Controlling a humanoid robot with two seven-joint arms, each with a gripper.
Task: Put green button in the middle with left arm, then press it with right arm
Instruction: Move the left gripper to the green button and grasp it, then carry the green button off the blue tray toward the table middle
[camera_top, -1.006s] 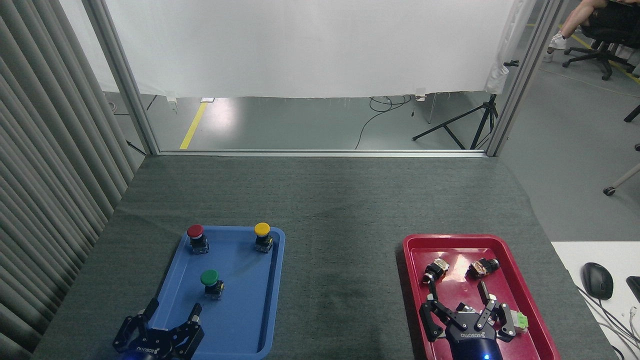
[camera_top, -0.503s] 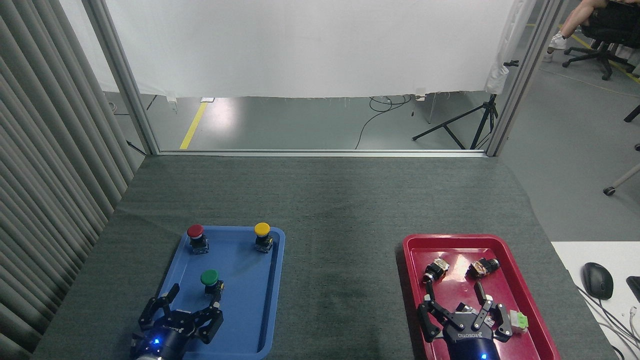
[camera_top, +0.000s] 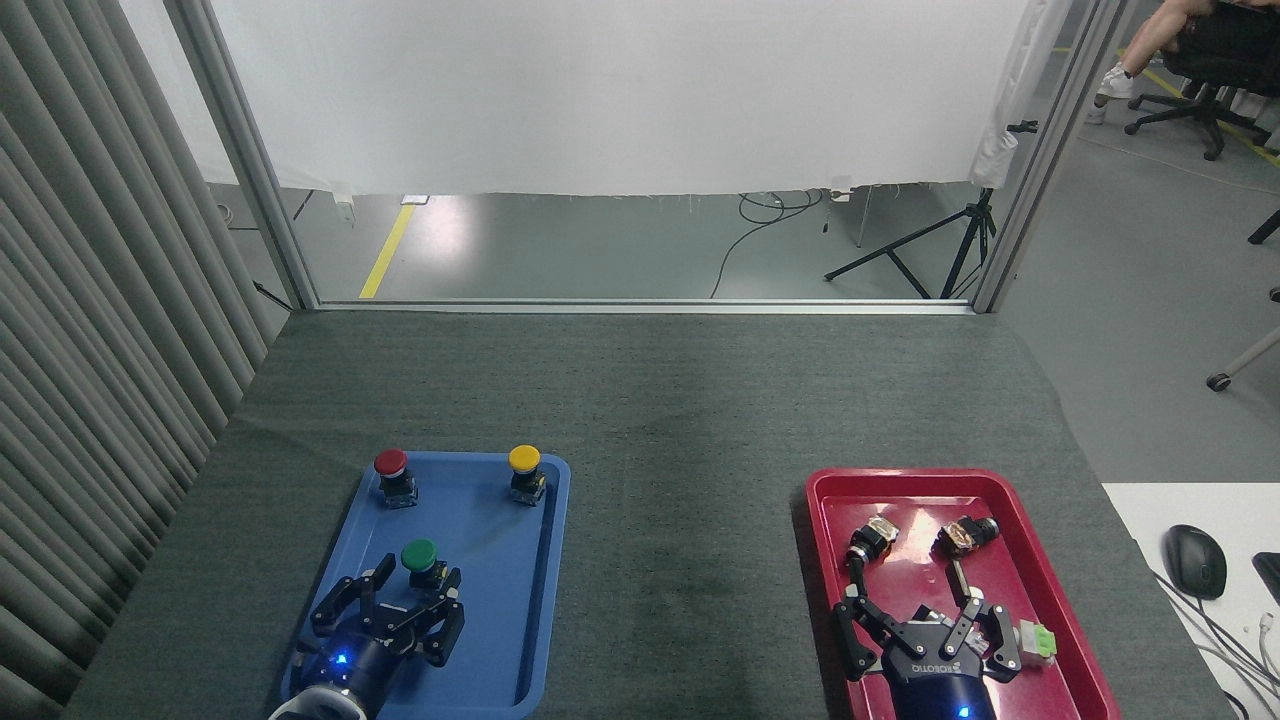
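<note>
The green button (camera_top: 421, 561) stands upright in the blue tray (camera_top: 490, 620), near its middle. My left gripper (camera_top: 405, 590) is open just in front of it, fingers spread to either side of the black base without gripping it. My right gripper (camera_top: 925, 610) hovers open over the near part of the red tray (camera_top: 1060, 600), nothing between its fingers. The middle (camera_top: 680, 540), bare dark grey mat between the two trays, has nothing on it.
A red button (camera_top: 392, 473) and a yellow button (camera_top: 525, 471) stand at the blue tray's far end. The red tray holds small metal parts (camera_top: 870, 540) and a green-capped piece (camera_top: 1038, 642). A computer mouse (camera_top: 1194, 560) lies on a white desk at right.
My left gripper has advanced up and right across the blue tray until its fingers flank the green button. The right gripper shifted only slightly.
</note>
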